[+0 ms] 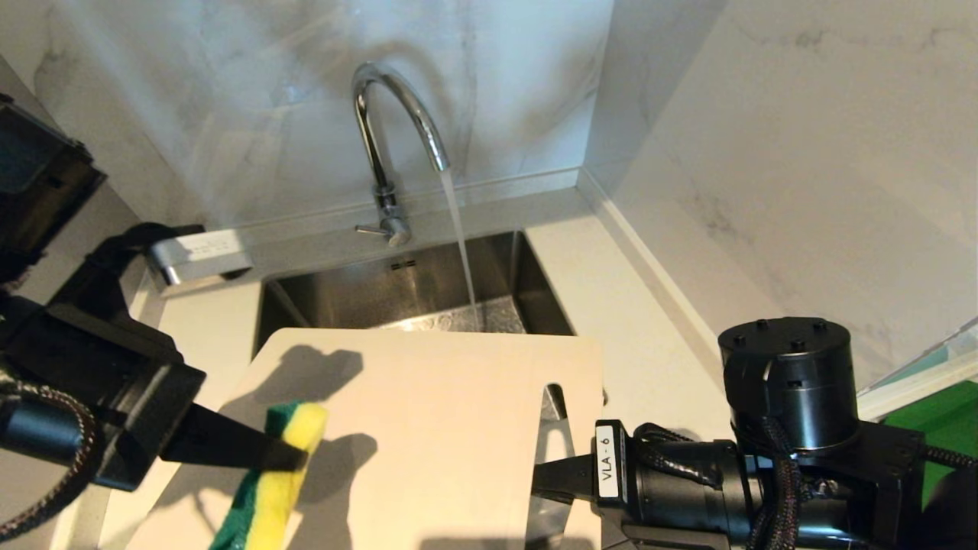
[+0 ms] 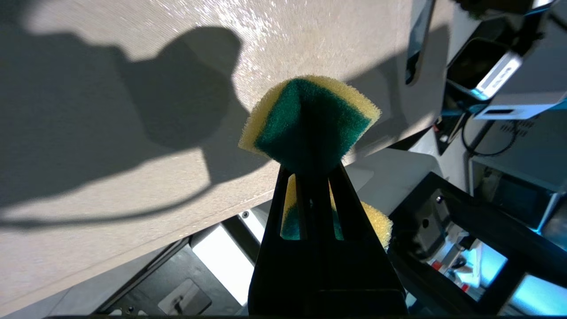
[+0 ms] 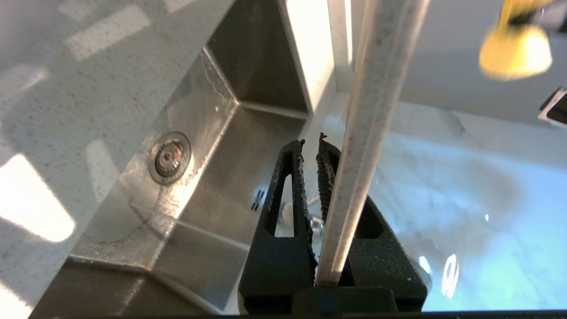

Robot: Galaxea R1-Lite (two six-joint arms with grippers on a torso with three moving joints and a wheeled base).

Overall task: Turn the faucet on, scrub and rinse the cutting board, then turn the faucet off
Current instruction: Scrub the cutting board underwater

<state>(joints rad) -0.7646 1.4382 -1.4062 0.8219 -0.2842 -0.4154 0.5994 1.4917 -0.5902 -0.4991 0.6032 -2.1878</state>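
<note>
Tap (image 1: 397, 122) top middle, water on. Board (image 1: 428, 412) low middle over sink (image 1: 344, 294), pinched at slot end by right gripper (image 1: 546, 477). Left gripper (image 1: 294, 456) low left, squeezing sponge (image 1: 279, 481) w/ fingers tight.

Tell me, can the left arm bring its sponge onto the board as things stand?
Probably yes. The left tool holds the sponge just over the board, whose face is bare there; the right tool grips the right edge.
</note>
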